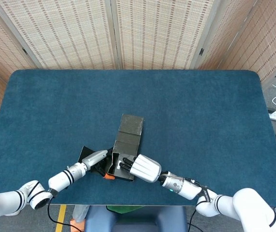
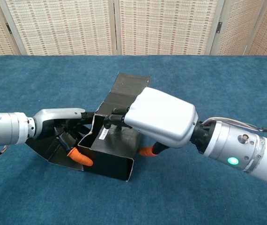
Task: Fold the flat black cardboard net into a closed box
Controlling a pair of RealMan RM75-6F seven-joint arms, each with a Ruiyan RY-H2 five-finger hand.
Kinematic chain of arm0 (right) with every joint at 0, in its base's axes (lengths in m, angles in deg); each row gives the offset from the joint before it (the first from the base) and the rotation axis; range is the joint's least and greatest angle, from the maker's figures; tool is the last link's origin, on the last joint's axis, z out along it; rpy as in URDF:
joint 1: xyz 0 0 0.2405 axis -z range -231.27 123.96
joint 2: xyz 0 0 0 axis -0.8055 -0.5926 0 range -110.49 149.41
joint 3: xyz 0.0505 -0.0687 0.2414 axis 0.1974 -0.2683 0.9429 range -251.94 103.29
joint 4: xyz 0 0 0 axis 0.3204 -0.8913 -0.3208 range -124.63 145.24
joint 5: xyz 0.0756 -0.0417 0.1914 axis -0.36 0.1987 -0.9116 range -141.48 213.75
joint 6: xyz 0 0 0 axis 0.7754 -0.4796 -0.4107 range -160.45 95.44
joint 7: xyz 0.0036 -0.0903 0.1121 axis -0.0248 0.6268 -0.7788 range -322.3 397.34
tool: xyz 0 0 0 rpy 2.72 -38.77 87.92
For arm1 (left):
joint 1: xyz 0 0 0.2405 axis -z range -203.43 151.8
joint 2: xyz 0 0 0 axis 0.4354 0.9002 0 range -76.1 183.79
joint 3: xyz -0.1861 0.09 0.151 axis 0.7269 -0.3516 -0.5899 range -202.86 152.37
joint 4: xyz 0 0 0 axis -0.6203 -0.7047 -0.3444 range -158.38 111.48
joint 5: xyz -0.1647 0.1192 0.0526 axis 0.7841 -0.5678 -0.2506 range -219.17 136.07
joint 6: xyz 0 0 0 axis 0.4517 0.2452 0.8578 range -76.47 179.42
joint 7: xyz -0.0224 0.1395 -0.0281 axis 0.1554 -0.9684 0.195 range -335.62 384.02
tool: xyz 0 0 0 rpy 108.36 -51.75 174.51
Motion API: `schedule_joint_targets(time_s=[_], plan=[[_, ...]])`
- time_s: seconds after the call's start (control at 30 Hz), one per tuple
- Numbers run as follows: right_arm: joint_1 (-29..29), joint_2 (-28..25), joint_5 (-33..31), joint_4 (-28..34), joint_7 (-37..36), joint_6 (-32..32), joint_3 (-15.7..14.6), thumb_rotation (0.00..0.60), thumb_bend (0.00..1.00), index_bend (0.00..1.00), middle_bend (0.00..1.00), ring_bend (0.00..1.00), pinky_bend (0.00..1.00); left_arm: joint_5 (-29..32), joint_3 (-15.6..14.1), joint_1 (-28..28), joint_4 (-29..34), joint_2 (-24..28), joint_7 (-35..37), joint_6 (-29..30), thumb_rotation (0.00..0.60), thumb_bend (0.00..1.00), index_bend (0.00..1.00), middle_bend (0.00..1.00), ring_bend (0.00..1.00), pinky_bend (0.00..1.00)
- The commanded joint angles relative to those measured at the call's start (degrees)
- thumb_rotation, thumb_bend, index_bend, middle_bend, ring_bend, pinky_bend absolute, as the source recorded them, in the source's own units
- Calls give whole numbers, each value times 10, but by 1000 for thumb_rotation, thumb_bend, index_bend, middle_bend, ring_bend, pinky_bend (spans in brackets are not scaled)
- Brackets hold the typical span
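Black cardboard, half folded, sits near the table's front edge: the net has its nearest walls raised into a tray, with a small white label on the panel folded over its top. At about 3 o'clock from that tray the right hand lies over the box's right side, its white back uppermost, dark fingers resting on top of the labelled panel and an orange-tipped thumb against the outer right wall; so it has the box's right edge between fingers and thumb. Its forearm, with a green light showing, runs off toward 4 o'clock.

At 9 o'clock from the tray the left hand lies low on the side flap, which slopes down onto the cloth. Its fingers are curled toward the tray's left wall, one orange tip touching the wall's foot. Whether it truly grips the cardboard or only presses on it, I cannot tell.

Farther back, toward 12 o'clock, the lid panel stretches away flat and unfolded from the tray's rear edge.

Blue cloth covers the table, and beyond its far edge stand woven screens.
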Motion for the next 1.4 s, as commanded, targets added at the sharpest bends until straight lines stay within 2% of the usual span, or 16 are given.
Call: schedule_joint_targets(time_s=[0.03, 0.53, 0.83, 0.93, 1.13, 1.4], plan=[[1, 0, -1, 0, 2, 3, 0, 600, 120, 316, 377, 858, 990, 0, 0, 0, 1, 0, 2, -1, 600, 176, 0, 33, 459, 688], [-8, 6, 0, 1, 10, 18, 6, 600, 120, 316, 386, 858, 990, 5, 2, -1, 3, 0, -2, -2, 600, 175, 0, 37, 458, 679], [-9, -4, 8, 8, 17, 26, -5, 600, 120, 318, 393, 858, 990, 1, 0, -1, -1, -2, 11, -2, 600, 175, 11, 59, 458, 679], [-8, -6, 7, 12, 18, 24, -3, 600, 121, 319, 394, 858, 990, 2, 1, -1, -4, -4, 12, -1, 600, 175, 56, 95, 458, 679], [-7, -8, 4, 14, 20, 24, 0, 600, 120, 319, 393, 858, 990, 20, 8, -9, -13, -16, -5, 0, 600, 183, 247, 252, 475, 683], [-2, -15, -2, 22, 21, 22, 4, 600, 121, 319, 393, 858, 990, 31, 15, -20, -17, -26, -25, 9, 600, 185, 348, 355, 491, 685]])
